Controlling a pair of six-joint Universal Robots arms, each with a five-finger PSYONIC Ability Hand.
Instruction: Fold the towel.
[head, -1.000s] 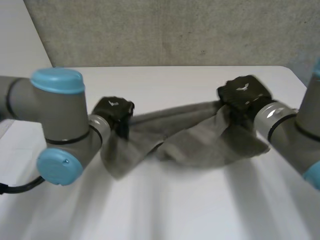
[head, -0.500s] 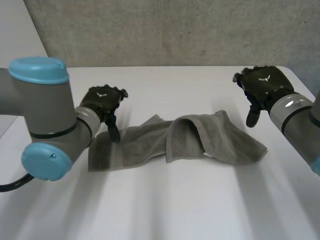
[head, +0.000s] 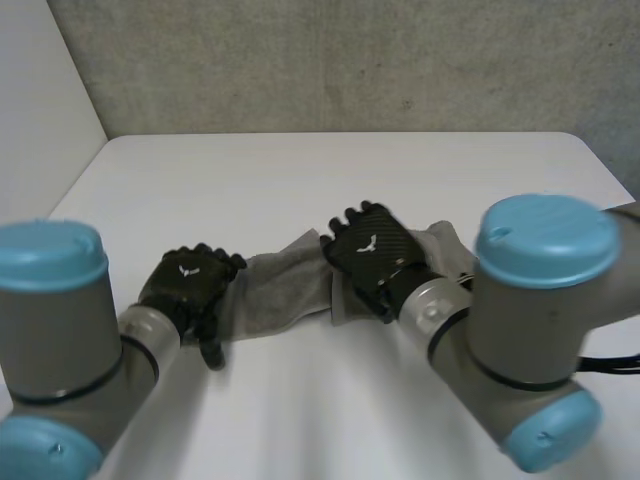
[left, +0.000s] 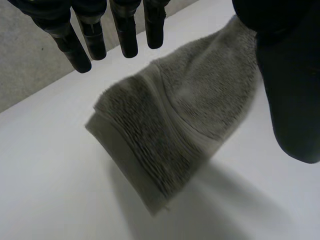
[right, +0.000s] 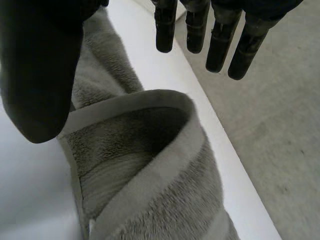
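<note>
Both left hand (head: 190, 288) and right hand (head: 367, 250) hover spread and empty over the bunched towel (head: 283, 287), soft, limp, light, probably best pinched at hemmed corners.

Black left hand (head: 188, 285), black right hand (head: 368, 255): woven-texture backs, small white winged emblem (head: 367, 242) on each. Silver wrist cuffs (head: 428, 300). Thick grey cylindrical arm joints (head: 520, 325), rounded light-blue end caps (head: 545, 232).

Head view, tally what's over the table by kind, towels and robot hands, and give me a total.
Towels: 1, the grey towel
Robot hands: 2, the left robot hand and the right robot hand
Total: 3
</note>
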